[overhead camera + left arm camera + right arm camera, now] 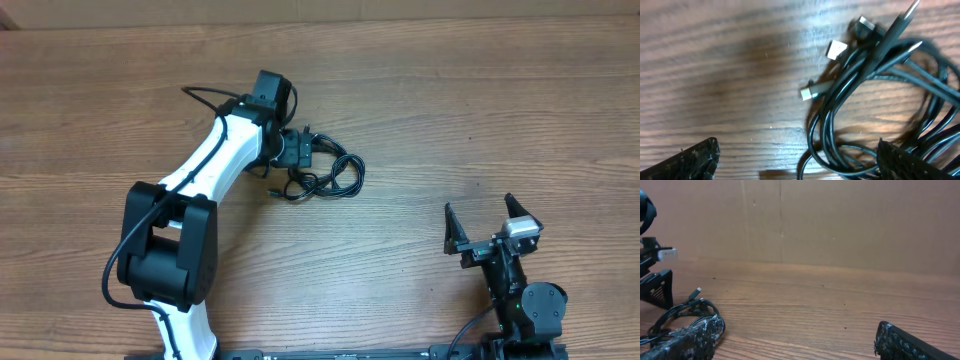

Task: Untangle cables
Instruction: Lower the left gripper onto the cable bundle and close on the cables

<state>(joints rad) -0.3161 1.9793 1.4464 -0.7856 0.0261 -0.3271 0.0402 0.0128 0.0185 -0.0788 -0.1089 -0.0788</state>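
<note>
The cables (325,175) lie as a tangled bundle of thin black loops on the wooden table, just right of my left gripper (297,155). In the left wrist view the cables (875,95) show several silver-tipped plug ends and coils; my left gripper (800,162) is open, its fingers spread wide, with some loops lying between them near the right finger. My right gripper (490,225) is open and empty at the front right, far from the bundle. The right wrist view shows the cables (682,312) at far left and the open right gripper (800,342).
The wooden table (450,110) fills the scene. A brown cardboard wall (840,220) stands along the table's far side. The left arm (210,170) reaches diagonally from the front left toward the bundle.
</note>
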